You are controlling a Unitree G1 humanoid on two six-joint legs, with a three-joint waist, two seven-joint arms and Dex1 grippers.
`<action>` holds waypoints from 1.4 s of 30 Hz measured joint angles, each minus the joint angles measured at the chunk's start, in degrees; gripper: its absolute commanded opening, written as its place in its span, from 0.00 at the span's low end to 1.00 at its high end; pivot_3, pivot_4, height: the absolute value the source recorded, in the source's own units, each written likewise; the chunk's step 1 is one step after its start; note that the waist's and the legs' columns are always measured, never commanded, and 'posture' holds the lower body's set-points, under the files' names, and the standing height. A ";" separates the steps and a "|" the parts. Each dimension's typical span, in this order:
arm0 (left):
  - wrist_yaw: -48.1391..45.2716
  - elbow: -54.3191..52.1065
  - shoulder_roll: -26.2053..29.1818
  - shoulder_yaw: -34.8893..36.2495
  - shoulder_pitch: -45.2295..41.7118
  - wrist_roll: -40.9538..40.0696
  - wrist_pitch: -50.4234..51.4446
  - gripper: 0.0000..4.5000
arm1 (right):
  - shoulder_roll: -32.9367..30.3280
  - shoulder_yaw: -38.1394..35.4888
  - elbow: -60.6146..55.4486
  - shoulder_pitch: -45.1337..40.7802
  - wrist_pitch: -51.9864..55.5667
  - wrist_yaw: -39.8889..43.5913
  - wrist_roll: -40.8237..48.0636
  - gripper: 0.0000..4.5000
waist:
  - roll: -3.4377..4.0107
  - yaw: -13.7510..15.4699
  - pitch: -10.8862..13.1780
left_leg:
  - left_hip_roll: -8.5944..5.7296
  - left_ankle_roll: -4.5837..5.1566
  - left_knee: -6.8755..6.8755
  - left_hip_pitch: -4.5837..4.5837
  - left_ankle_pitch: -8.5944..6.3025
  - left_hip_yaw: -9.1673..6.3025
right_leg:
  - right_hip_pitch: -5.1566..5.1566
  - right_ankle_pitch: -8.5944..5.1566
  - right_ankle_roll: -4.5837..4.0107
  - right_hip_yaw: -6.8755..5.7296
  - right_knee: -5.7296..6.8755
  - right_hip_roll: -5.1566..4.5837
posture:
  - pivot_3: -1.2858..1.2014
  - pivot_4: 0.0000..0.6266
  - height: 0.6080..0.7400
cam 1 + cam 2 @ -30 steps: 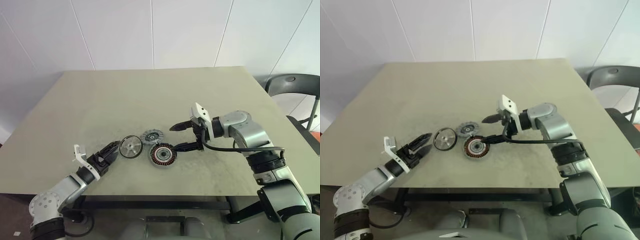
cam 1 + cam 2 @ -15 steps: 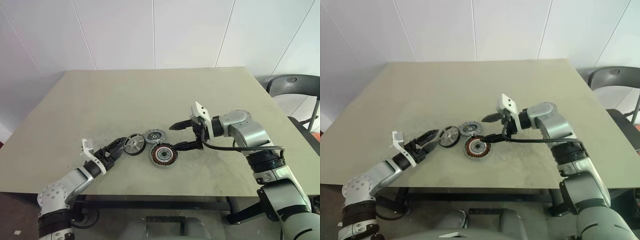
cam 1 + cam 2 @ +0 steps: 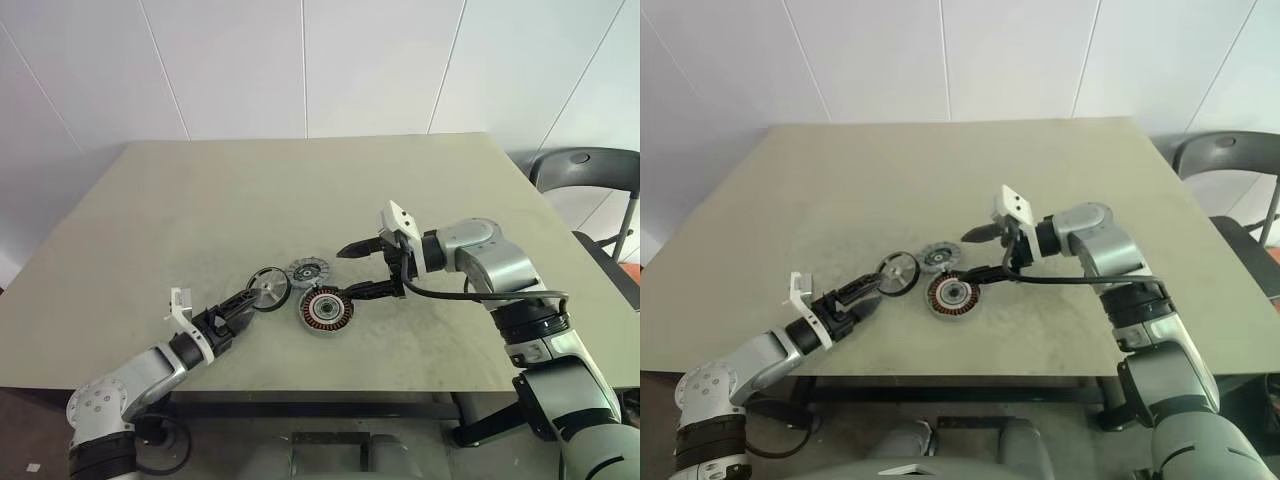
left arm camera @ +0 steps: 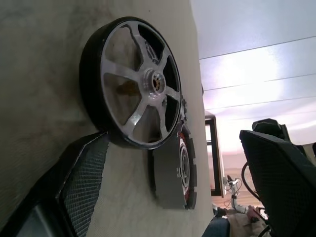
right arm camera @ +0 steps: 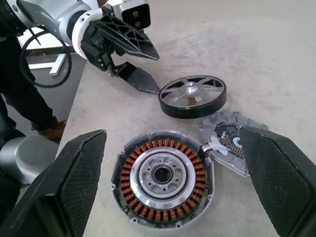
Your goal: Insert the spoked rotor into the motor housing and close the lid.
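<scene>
Writing cannot be read on spoked rotor (image 5: pixel 193 96) or motor housing (image 5: pixel 163 177).

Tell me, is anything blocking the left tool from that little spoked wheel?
Nothing visible. The left tool is open right beside the spoked rotor, one finger at its rim. The motor housing and the lid lie on the rotor's far side.

Left gripper (image 3: pixel 245 302) fingers apparently spread, right gripper (image 3: pixel 352 270) fingers spread

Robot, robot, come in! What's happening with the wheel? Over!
Both end effectors open, left at spoked rotor, not gripping. Right hovers by motor housing. Lid off. Nothing blocking.
</scene>
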 measured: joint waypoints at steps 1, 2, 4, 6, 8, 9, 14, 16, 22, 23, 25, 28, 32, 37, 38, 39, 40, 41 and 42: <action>0.32 0.35 -0.22 -0.37 -0.49 0.00 -0.19 1.00 | 0.01 0.00 0.00 0.00 0.00 -0.08 0.00 1.00 | 0.00 0.04 0.00 | 0.00 0.00 -0.01 -0.01 0.00 0.00 | 0.00 0.00 0.00 0.00 -0.01 0.00 | 0.52 0.00 1.00; 0.56 0.64 -0.40 -0.49 -0.91 0.00 -0.30 1.00 | 0.02 0.00 0.00 -0.01 0.00 -0.14 0.00 1.00 | 0.00 0.03 0.00 | 0.00 0.00 -0.01 -0.01 0.00 0.00 | -0.01 0.00 0.00 0.00 -0.03 0.00 | 0.52 0.00 1.00; 0.98 1.19 -0.95 -0.55 -1.95 0.00 -1.16 1.00 | 0.05 0.00 0.00 -0.01 0.00 -0.39 0.00 1.00 | 0.00 0.02 0.00 | 0.00 0.00 -0.02 -0.02 0.00 0.00 | 0.00 0.01 0.00 0.00 -0.06 0.00 | 0.52 0.00 1.00; 1.27 1.63 -1.37 -0.70 -3.03 0.00 -1.60 1.00 | 0.06 0.00 0.00 -0.01 0.00 -0.61 0.00 1.00 | -0.01 -0.04 0.01 | 0.00 0.00 -0.02 -0.03 0.00 0.00 | 0.00 0.03 0.02 0.00 -0.08 0.00 | 0.52 0.00 1.00; 1.44 1.79 -1.78 -0.89 -3.78 0.00 -2.24 1.00 | 0.06 0.00 0.00 -0.01 0.00 -0.70 0.00 1.00 | -0.01 -0.06 0.01 | 0.00 0.00 -0.02 -0.03 0.00 0.01 | 0.00 0.04 0.03 0.00 -0.09 0.00 | 0.52 0.00 1.00; 1.50 1.84 -1.98 -0.92 -3.99 0.00 -2.41 1.00 | 0.06 0.00 0.00 -0.01 -0.01 -0.72 0.00 1.00 | -0.01 -0.05 0.00 | 0.00 0.00 -0.03 -0.03 0.00 0.00 | 0.00 0.04 0.03 0.00 -0.10 0.00 | 0.52 0.00 1.00; 1.99 2.65 -2.51 -0.98 -4.14 0.00 -2.86 1.00 | 0.07 0.00 0.01 -0.01 -0.27 -0.79 0.00 1.00 | -0.01 -0.02 0.01 | 0.00 0.01 -0.02 -0.03 0.00 0.01 | 0.01 0.05 0.06 0.00 -0.12 0.00 | 0.52 0.00 1.00; 2.04 2.86 -2.84 -0.99 -4.18 0.01 -3.29 1.00 | 0.07 0.00 0.01 -0.01 -0.32 -0.85 0.00 1.00 | -0.02 0.00 0.01 | 0.00 0.00 -0.01 -0.04 0.00 0.01 | 0.02 0.07 0.06 0.00 -0.14 0.00 | 0.52 0.00 1.00; 2.62 3.55 -4.68 -0.78 -4.45 -0.64 -5.17 1.00 | 0.06 0.00 0.01 -0.01 -0.35 -1.04 0.00 1.00 | -0.01 -0.02 0.01 | 0.00 0.02 -0.03 -0.04 -0.01 0.01 | 0.08 0.11 0.07 0.00 -0.29 0.00 | 0.52 0.00 1.00; 2.78 3.61 -4.96 -0.77 -4.45 -1.19 -5.20 1.00 | 0.06 0.00 0.01 -0.01 -0.35 -1.04 0.00 1.00 | -0.02 -0.01 0.01 | 0.00 0.02 -0.03 -0.04 -0.01 0.01 | 0.08 0.12 0.09 0.00 -0.32 0.00 | 0.52 0.00 1.00; 3.27 3.97 -5.40 -0.55 -4.54 -2.20 -5.70 1.00 | 0.06 0.00 0.01 -0.01 -0.36 -1.05 -0.01 1.00 | -0.02 0.00 0.01 | 0.00 0.03 -0.04 -0.05 -0.01 0.01 | 0.09 0.14 0.11 0.00 -0.37 0.00 | 0.52 0.00 1.00; 3.82 4.71 -5.88 -0.22 -5.00 -3.15 -6.58 0.96 | 0.07 0.00 0.01 -0.01 -0.36 -1.11 -0.01 1.00 | -0.02 0.01 0.00 | 0.00 0.04 -0.04 -0.05 -0.02 0.01 | 0.14 0.22 0.16 0.00 -0.49 0.01 | 0.52 0.00 1.00; 4.51 5.27 -5.89 -0.27 -5.14 -3.53 -7.31 0.73 | 0.07 0.00 0.01 -0.01 -0.36 -1.20 -0.01 1.00 | -0.01 -0.02 0.00 | -0.01 0.06 -0.03 -0.05 -0.03 0.03 | 0.21 0.28 0.20 0.00 -0.61 0.01 | 0.52 0.00 1.00; 4.99 5.65 -5.85 -0.37 -5.15 -3.52 -7.36 0.35 | 0.07 0.00 0.01 -0.01 -0.36 -1.55 -0.02 1.00 | -0.01 -0.08 0.00 | 0.00 0.09 -0.05 -0.05 -0.04 0.04 | 0.20 0.29 0.20 0.00 -0.63 0.01 | 0.52 0.00 1.00; 5.25 5.69 -5.83 -0.38 -5.16 -3.52 -7.38 0.26 | 0.07 0.00 0.01 -0.01 -0.36 -1.71 -0.02 1.00 | -0.01 -0.09 0.00 | 0.00 0.09 -0.05 -0.04 -0.05 0.05 | 0.20 0.29 0.20 0.00 -0.64 0.01 | 0.52 0.00 1.00; 5.36 5.75 -5.81 -0.39 -5.19 -3.52 -7.38 0.19 | 0.08 0.00 0.01 -0.01 -0.37 -1.78 -0.02 1.00 | -0.01 -0.10 0.00 | 0.00 0.10 -0.05 -0.04 -0.05 0.05 | 0.20 0.29 0.20 0.00 -0.64 0.01 | 0.52 0.00 1.00; 5.35 5.85 -5.81 -0.40 -5.23 -3.52 -7.37 0.12 | 0.13 0.00 0.01 -0.01 -0.37 -1.86 -0.02 1.00 | -0.01 -0.10 0.00 | 0.00 0.09 -0.05 -0.04 -0.05 0.05 | 0.20 0.29 0.20 0.00 -0.64 0.01 | 0.52 0.00 1.00; 4.89 5.90 -6.02 -0.49 -5.39 -3.76 -7.41 0.06 | 0.22 0.00 0.02 -0.01 -0.38 -1.94 -0.03 1.00 | -0.02 -0.12 -0.01 | 0.00 0.10 -0.05 -0.04 -0.05 0.06 | 0.20 0.29 0.20 0.00 -0.64 0.01 | 0.52 0.00 1.00; 4.76 5.91 -6.03 -0.50 -5.64 -3.76 -7.44 0.05 | 0.41 0.00 0.02 -0.02 -0.41 -2.01 -0.03 1.00 | -0.03 -0.14 -0.01 | 0.01 0.10 -0.05 -0.03 -0.05 0.06 | 0.21 0.29 0.20 0.00 -0.64 0.02 | 0.52 0.00 1.00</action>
